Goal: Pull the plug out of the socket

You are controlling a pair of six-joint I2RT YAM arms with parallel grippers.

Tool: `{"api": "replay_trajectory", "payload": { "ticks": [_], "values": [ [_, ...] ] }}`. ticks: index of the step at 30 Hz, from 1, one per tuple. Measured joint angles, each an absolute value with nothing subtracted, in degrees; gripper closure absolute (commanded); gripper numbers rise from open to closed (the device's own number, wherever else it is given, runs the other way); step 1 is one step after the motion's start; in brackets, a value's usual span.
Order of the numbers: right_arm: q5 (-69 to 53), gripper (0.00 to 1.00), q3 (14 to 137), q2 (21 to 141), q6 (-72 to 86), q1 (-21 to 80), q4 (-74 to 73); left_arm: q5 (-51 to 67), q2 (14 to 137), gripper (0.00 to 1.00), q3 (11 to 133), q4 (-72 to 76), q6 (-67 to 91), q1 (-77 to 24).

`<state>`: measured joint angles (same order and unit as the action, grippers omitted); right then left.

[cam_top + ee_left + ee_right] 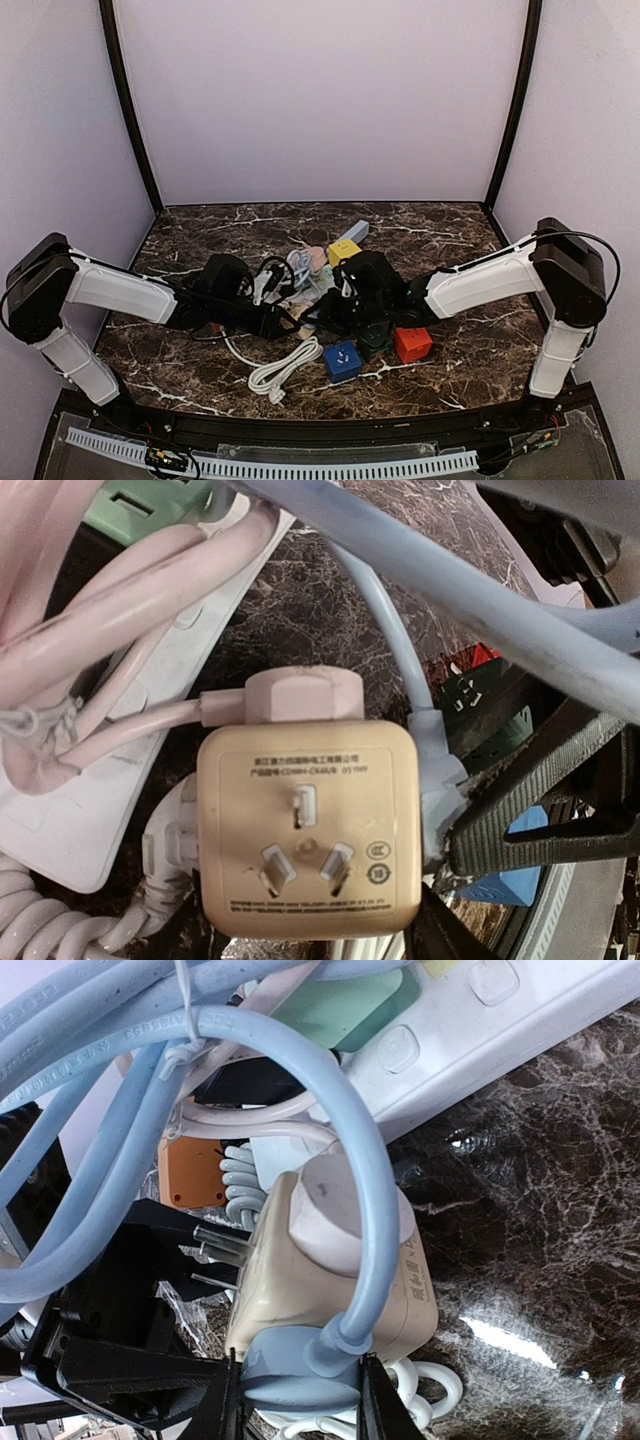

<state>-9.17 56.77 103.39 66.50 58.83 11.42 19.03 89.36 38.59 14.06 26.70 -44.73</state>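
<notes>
The cream socket cube (pixel 310 830) lies among tangled cables (pixel 90 1050) near the middle of the surface (pixel 530 1210); it looks light, rigid and smooth, likely to slide. The right fingers (pixel 226 1412) are clamped on the blue plug (pixel 290 1375), a sound hold by its body. The left fingers (pixel 432 942) straddle the cube, though I cannot tell whether they grip; expect a stiff pull.

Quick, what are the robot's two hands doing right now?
Left gripper: at the beige socket cube; open or closed cannot be told.
Right gripper: closed on the light blue plug.
</notes>
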Motion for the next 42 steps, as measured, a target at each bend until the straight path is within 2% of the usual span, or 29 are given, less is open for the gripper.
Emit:
{"api": "replay_trajectory", "payload": {
  "ticks": [8, 13, 24, 42],
  "values": [
    [-8.7, 1.0, 56.8, 103.4, 65.3, 58.8, 10.7, 19.6, 90.7, 0.73, 39.1, 14.6, 26.1, -44.7],
    [-9.2, 1.0, 56.8, 103.4, 63.4, 58.7, 10.7, 19.0, 90.8, 0.8, 39.3, 14.0, 25.4, -44.7],
    [-11.0, 1.0, 57.4, 103.4, 54.8, 58.2, 8.7, 17.7, 90.8, 0.88, 39.8, 12.7, 24.2, -45.3],
    [-12.2, 1.0, 55.4, 100.3, 49.6, 57.9, 7.2, 19.4, 90.9, 0.96, 40.1, 10.6, 24.0, -45.6]
  ]
}}
